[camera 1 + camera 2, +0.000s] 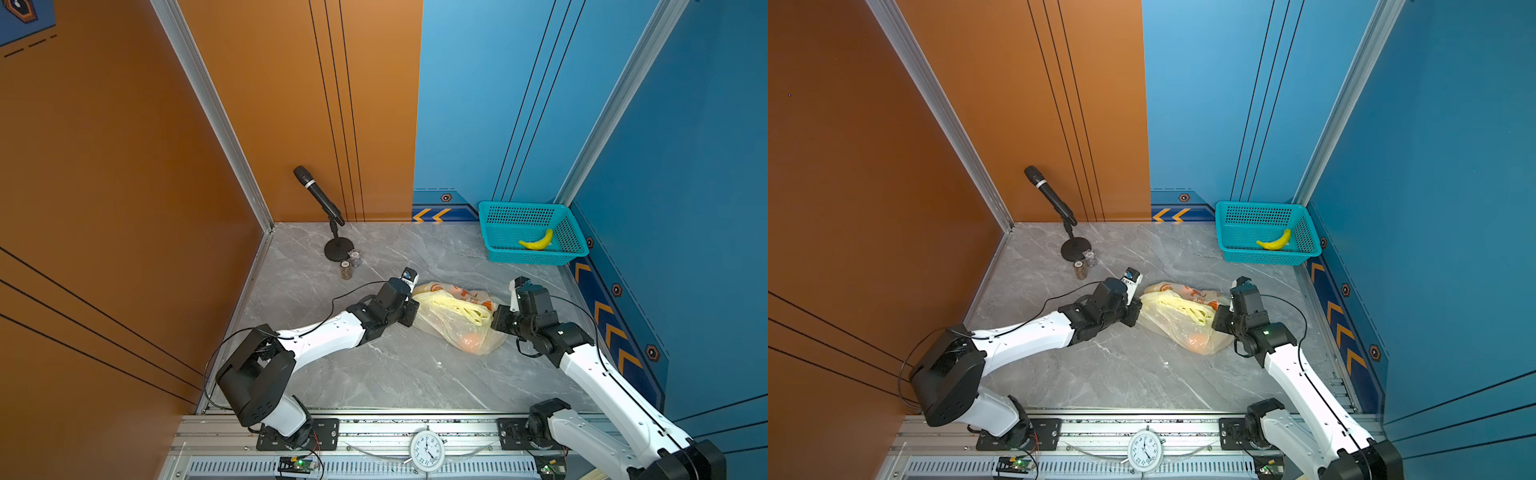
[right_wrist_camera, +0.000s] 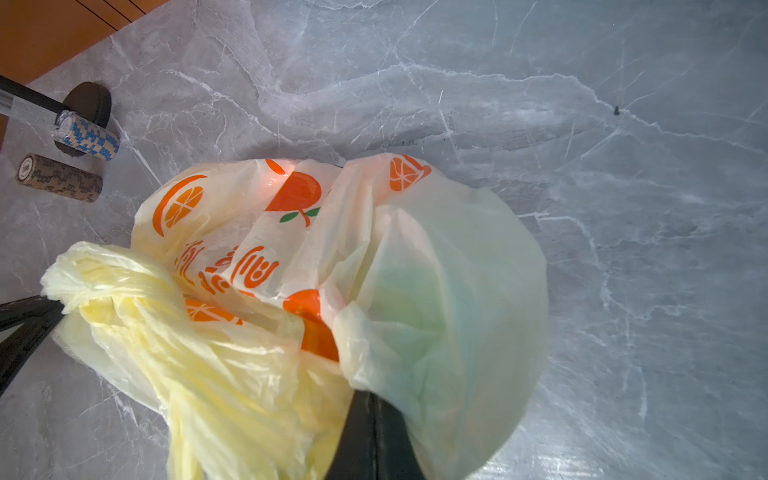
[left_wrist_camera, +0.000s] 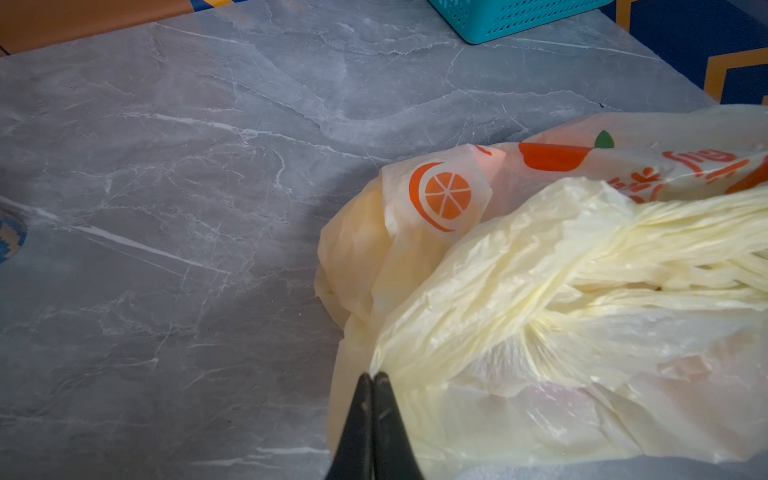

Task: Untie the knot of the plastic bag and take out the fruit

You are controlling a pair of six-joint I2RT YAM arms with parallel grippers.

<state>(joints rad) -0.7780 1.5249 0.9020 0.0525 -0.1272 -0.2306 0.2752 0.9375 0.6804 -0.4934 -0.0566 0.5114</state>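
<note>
— What do we have on the left?

— Our left tool [image 3: 372,376] is pressed fully together on a gathered fold of the plastic bag [image 1: 453,328], on the side facing the table's left edge. The crinkled pale yellow film puckers right into the tips and runs on toward the strips, so we judge the grip sound.

— And the bag?

— It lies on the table [image 1: 374,374], right of the middle, with the knot [image 3: 582,266] on top, its pale strips twisted together. An orange fruit [image 1: 469,341] shows through the film on the side toward the front edge. Nothing is out yet.

— The right side?

— Our right tool [image 2: 371,395] is closed as well. Its tips are tucked into the film on the opposite side, and it appears to hold a thin fold of the body.

— So how do we do this well?

— We anchor low with the right tool and draw the left fold slowly toward the left edge. We watch the twist as we go. If it tightens instead of loosening, we stop and re-grip closer to the knot, because this film tears easily.
</note>
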